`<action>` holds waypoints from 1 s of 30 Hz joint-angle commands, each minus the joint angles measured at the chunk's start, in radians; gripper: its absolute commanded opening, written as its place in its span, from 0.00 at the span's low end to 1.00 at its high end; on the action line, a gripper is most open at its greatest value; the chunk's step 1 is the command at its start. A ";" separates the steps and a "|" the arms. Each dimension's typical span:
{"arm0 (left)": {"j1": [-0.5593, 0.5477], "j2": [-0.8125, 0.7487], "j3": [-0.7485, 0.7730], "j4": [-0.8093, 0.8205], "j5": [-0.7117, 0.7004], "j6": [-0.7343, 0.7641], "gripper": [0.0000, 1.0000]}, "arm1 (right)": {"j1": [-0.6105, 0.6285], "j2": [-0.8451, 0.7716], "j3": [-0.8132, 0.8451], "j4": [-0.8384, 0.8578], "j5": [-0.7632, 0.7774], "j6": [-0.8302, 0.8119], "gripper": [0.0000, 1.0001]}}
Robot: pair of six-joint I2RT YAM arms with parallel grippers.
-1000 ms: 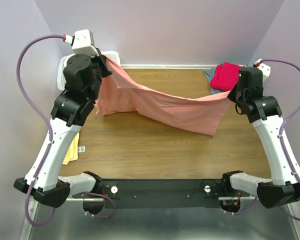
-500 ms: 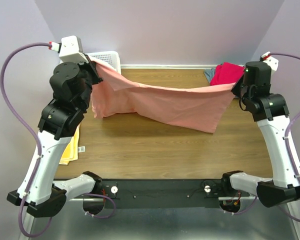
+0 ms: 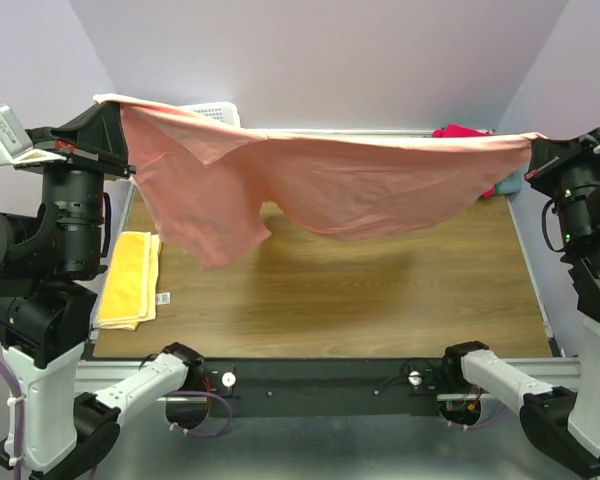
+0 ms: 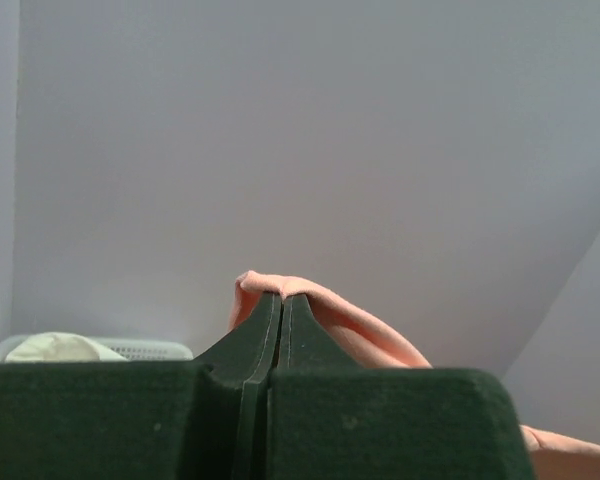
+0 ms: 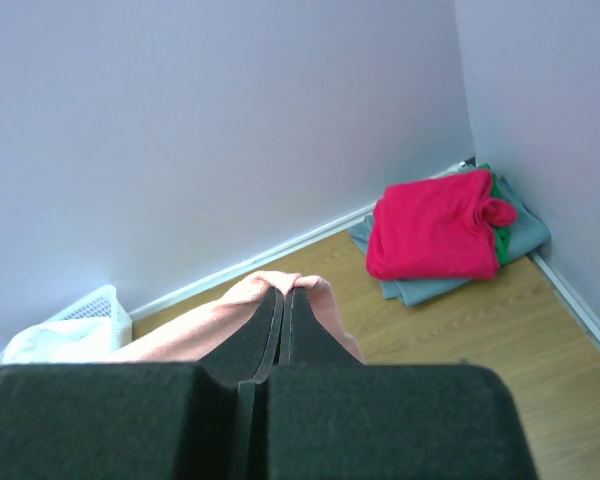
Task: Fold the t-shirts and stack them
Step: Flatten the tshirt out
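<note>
Large salmon-pink cloth t-shirt (image 3: 360,190) hangs in the air, stretched wide between both arms, well above the brown wooden table (image 3: 380,300). No part of it touches the wood.

Left gripper (image 4: 282,298): fingers pressed together, pinching a fold of pink cloth at the tips. Right gripper (image 5: 285,292): same, closed on the opposite end of the shirt.

Top edge taut and near level. The body sags below it, and one flap droops lowest on the left side.

Judgement: held high and spread so the cloth falls open and creases drop out before it is laid flat for folding.

Far right corner: folded crimson-red shirt (image 5: 435,230) lies on a folded grey-blue shirt (image 5: 410,288), with a green edge (image 5: 502,245) showing between them. This looks like the stack, set out of the working area.

White plastic lattice basket (image 5: 85,310) at the far left corner, white cloth (image 4: 55,347) heaped in it, possibly another shirt. Folded yellow cloth (image 3: 130,285) at the left table edge, apart.

Pink shirt not yet folded; task seems roughly midway.
</note>
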 commanded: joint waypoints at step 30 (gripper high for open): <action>-0.013 0.439 0.402 0.144 -0.204 0.243 0.00 | -0.005 0.197 0.060 0.216 0.071 -0.140 0.01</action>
